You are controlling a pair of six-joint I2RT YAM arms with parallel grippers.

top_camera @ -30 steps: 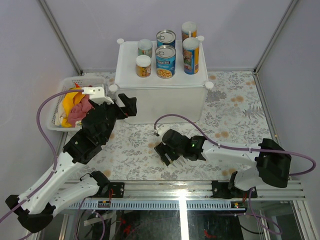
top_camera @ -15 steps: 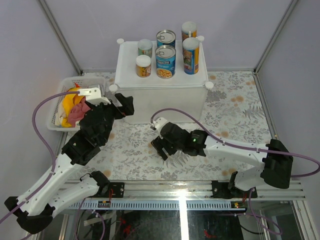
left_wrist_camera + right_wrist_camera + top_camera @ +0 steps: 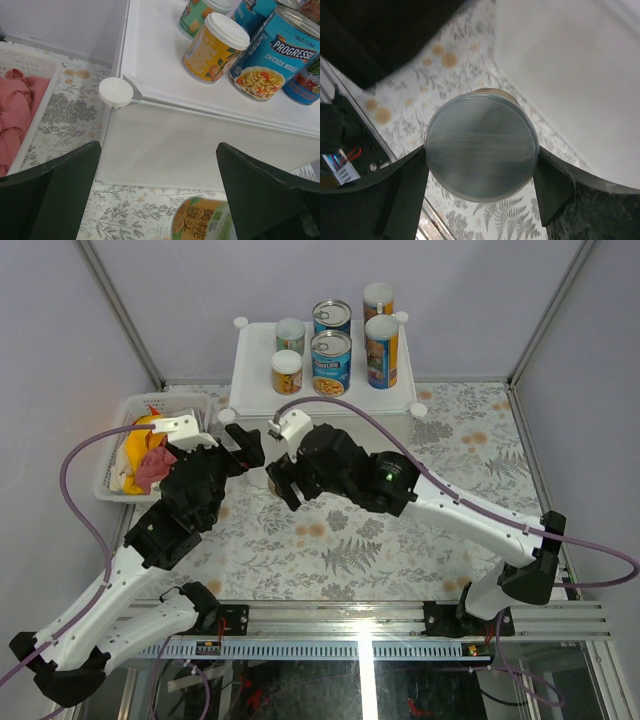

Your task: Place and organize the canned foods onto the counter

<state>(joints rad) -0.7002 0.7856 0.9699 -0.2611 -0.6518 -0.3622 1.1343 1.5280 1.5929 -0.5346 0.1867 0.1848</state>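
Note:
My right gripper (image 3: 481, 150) is shut on a small yellow-labelled jar (image 3: 481, 147), its pale lid facing the wrist camera. It holds the jar above the table in front of the counter's left front corner (image 3: 278, 483). The jar's label shows at the bottom of the left wrist view (image 3: 202, 220). My left gripper (image 3: 157, 150) is open and empty, just left of the jar (image 3: 247, 448). The white counter (image 3: 255, 350) carries two small jars (image 3: 287, 372), two blue cans (image 3: 331, 362) and two tall canisters (image 3: 381, 351).
A white mesh basket (image 3: 112, 455) with a pink cloth (image 3: 158, 462) and a yellow cloth stands left of the counter. A round knob (image 3: 115, 92) marks the counter's front left corner. The two arms are close together there.
My right gripper has risen from the middle of the table and swung left and away, up to the counter's front beside my left gripper. The left arm has hardly moved.

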